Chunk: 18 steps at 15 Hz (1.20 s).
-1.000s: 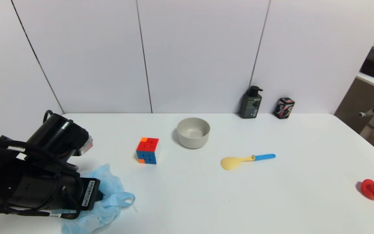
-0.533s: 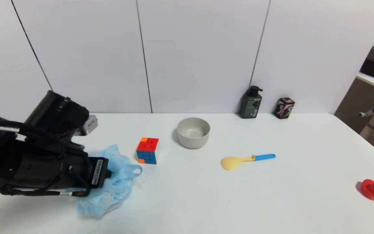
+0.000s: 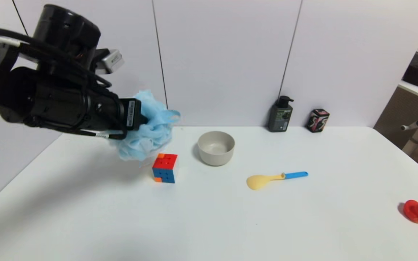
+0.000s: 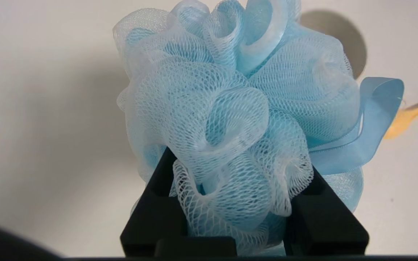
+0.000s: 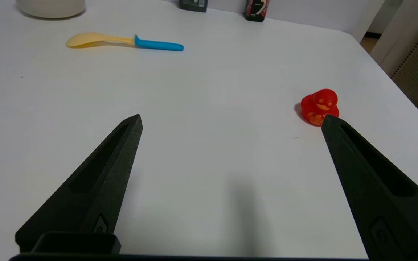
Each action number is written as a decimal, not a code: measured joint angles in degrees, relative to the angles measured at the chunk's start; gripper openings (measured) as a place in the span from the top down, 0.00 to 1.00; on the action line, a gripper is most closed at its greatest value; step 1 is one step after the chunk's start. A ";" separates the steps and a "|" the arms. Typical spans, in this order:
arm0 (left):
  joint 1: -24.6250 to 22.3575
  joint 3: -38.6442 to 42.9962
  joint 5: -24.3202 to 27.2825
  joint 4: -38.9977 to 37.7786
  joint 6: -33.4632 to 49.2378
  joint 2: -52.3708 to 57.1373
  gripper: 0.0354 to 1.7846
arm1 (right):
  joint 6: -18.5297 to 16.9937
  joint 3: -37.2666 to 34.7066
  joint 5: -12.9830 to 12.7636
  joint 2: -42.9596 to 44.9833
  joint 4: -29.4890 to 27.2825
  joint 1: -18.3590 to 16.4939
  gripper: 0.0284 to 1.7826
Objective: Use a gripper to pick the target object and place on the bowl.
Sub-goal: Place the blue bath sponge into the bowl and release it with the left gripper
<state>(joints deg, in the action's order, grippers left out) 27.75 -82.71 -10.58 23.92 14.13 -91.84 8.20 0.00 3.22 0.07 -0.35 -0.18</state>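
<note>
My left gripper (image 3: 142,119) is shut on the light blue mesh bath pouf (image 3: 149,128) and holds it in the air above the table, left of the bowl and just over the puzzle cube. In the left wrist view the pouf (image 4: 238,108) fills the space between the black fingers (image 4: 158,203), with its ribbon loop (image 4: 372,119) hanging at one side. The grey-beige bowl (image 3: 216,147) stands upright and empty at the table's middle back. My right gripper (image 5: 230,121) is open and empty, low over the table's right front; it is out of the head view.
A multicoloured puzzle cube (image 3: 165,167) sits left of the bowl. A yellow spoon with a blue handle (image 3: 274,178) lies right of it. A dark pump bottle (image 3: 281,114) and a small can (image 3: 318,120) stand at the back wall. A red duck (image 3: 416,211) sits far right.
My left gripper has lifted the pouf off the table's front left and carried it up and rightward toward the bowl. Nothing else has moved.
</note>
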 joint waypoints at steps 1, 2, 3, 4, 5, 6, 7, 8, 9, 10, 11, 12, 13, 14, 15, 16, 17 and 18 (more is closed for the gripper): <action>0.00 -3.54 0.13 -0.07 -1.62 -2.39 0.64 | -0.02 0.00 0.00 0.00 0.00 0.00 0.04; -0.02 -6.58 0.69 -0.09 -3.11 -4.68 0.64 | -0.02 0.00 -0.02 0.00 0.02 0.00 0.04; 0.00 -9.68 2.12 -0.16 -4.90 -7.13 0.65 | -0.02 0.00 0.00 0.00 0.02 0.00 0.04; 0.04 -12.28 4.55 -0.16 -6.61 -9.40 0.65 | 0.00 0.00 0.00 0.00 0.02 0.00 0.04; 0.09 -14.88 8.30 -0.17 -8.02 -11.76 0.65 | 0.00 0.00 -0.02 0.00 0.02 0.00 0.04; 0.12 -16.76 11.81 -0.16 -8.68 -13.78 0.65 | 0.00 0.00 -0.02 0.00 0.02 0.00 0.04; 0.33 -18.72 15.46 -0.17 -9.18 -16.09 0.65 | 0.00 0.00 0.00 0.00 0.02 0.00 0.04; 0.52 -20.70 17.82 -0.16 -9.92 -18.21 0.65 | -0.02 0.00 -0.02 0.00 0.02 0.00 0.04; 0.69 -22.97 19.01 -0.17 -11.11 -20.31 0.65 | -0.02 0.00 -0.02 0.00 0.02 0.00 0.04; 0.83 -25.58 19.76 -0.16 -12.31 -22.52 0.65 | 0.00 0.00 0.00 0.00 0.00 0.00 0.04; 1.02 -27.59 20.88 -0.33 -12.92 -24.44 0.65 | -0.02 0.00 -0.02 0.00 0.00 0.00 0.04; 1.17 -28.78 22.95 -0.68 -13.23 -26.12 0.66 | -0.02 0.00 -0.02 0.00 0.00 0.00 0.04; 1.35 -29.44 25.19 -1.43 -13.40 -27.59 0.66 | -0.02 0.00 0.00 0.00 0.02 0.00 0.04; 1.41 -29.83 26.67 -2.18 -13.51 -28.92 0.66 | -0.02 0.00 0.00 0.00 0.00 0.00 0.04; 1.46 -29.99 27.11 -2.39 -13.60 -30.04 0.66 | 0.00 0.00 -0.02 0.00 0.00 0.00 0.04; 1.52 -30.16 27.25 -2.47 -13.69 -31.15 0.66 | -0.02 0.00 -0.02 0.00 0.00 0.00 0.04; 1.61 -30.27 27.33 -2.95 -13.71 -32.02 0.66 | -0.02 0.00 0.00 0.00 0.02 0.00 0.04; 1.77 -30.32 27.37 -3.72 -13.71 -32.74 0.66 | 0.00 0.00 0.00 0.00 0.02 0.00 0.04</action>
<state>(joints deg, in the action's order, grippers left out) 29.51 -113.03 16.79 20.20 0.41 -124.59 8.20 0.00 3.22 0.07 -0.33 -0.18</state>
